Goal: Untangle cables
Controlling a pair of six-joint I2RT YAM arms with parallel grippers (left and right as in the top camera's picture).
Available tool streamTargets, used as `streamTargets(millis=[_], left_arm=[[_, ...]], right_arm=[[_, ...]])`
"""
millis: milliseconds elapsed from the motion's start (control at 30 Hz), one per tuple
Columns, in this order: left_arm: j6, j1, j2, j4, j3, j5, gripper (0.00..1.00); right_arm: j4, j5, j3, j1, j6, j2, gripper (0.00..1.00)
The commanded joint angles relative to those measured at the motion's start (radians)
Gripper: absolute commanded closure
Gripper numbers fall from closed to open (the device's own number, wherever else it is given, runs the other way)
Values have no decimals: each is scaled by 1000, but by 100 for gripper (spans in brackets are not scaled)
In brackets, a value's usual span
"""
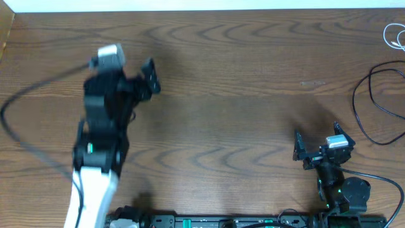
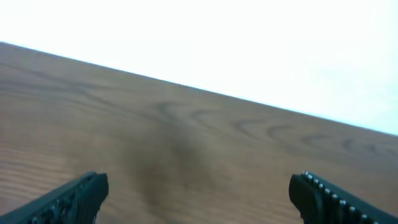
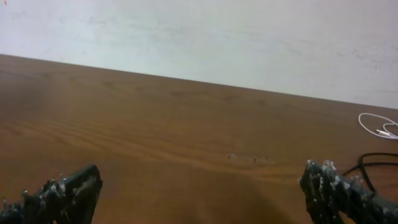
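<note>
Though the wooden table (image 1: 228, 107) fills nearly everything I can see, the work sits crowded at its far right side. The left arm (image 1: 98, 126) is the bulkiest thing over it, stretched across the left half, with a thick black wire (image 1: 25, 101) trailing off it toward the side. The right arm (image 1: 342, 187) is folded low by the near edge on the right. Each hand is spread wide and holds nothing. The left hand (image 2: 199, 186) looks over bare wood toward the far edge, and the right hand (image 3: 200, 177) does the same, its jaws standing apart with only table between them.

The black cable (image 1: 357, 107) lies to the right of the right hand and a little farther out. It forms a big loose loop whose long way runs roughly from near to far along the table's right side before it slips out of the overhead view. The white cable (image 1: 389, 37), a much smaller coil, sits beyond it in the far right corner. The two look apart where I can see them, though I cannot tell whether they cross past the edge of view. I'd judge the right hand much the nearer, so its reach would go rightward and away from its base. The left would have to cross the whole table.
</note>
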Motion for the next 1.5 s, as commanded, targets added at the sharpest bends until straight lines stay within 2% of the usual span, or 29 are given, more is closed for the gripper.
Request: streamTargets(millis=[0, 100, 300, 533, 733, 967, 1467], left_arm=[[139, 25, -162, 89, -192, -6, 2], [176, 40, -284, 188, -334, -6, 2], [176, 79, -492, 334, -555, -6, 2], [180, 133, -712, 333, -715, 2, 2], [195, 138, -848, 262, -780, 1, 2], [231, 138, -929, 133, -782, -14, 2], [251, 136, -980, 161, -845, -10, 2]], right_arm=[[-4, 0, -2, 8, 9, -6, 1], [-4, 0, -2, 8, 9, -6, 1], [-4, 0, -2, 8, 9, -6, 1], [-4, 0, -2, 8, 9, -6, 1], [-4, 0, -2, 8, 9, -6, 1], [-4, 0, -2, 8, 9, -6, 1], [-4, 0, -2, 8, 9, -6, 1]])
